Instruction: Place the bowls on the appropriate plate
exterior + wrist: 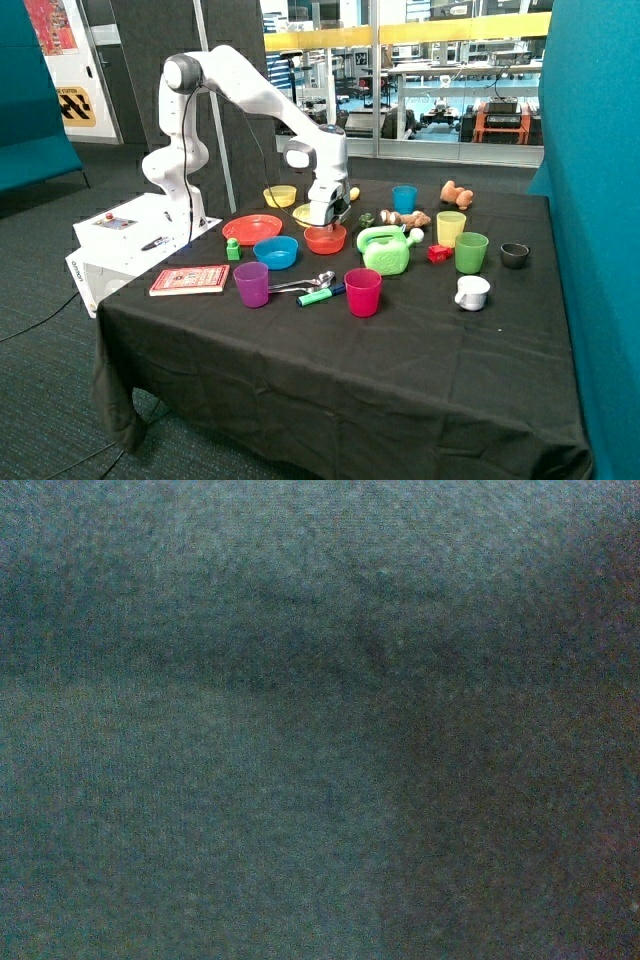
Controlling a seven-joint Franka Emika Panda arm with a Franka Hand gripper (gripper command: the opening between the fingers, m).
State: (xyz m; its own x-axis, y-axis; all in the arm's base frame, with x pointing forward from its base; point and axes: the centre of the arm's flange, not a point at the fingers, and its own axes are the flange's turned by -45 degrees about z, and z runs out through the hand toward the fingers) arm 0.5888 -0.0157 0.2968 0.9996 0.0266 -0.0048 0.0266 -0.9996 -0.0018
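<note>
We see the hand [325, 219] low at the far rim of the orange-red bowl [325, 239], which sits on the counter [330, 360] directly beneath it; the red plate [252, 229] lies just beside. Whether it grips, we cannot tell.

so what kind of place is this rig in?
Looks like a robotics lab or workshop, not a home. Glass partition behind the table shows workbenches with equipment, including an orange machine. The Franka arm sits on a white base beside a black-draped table, its claw at the orange-red bowl.
</note>
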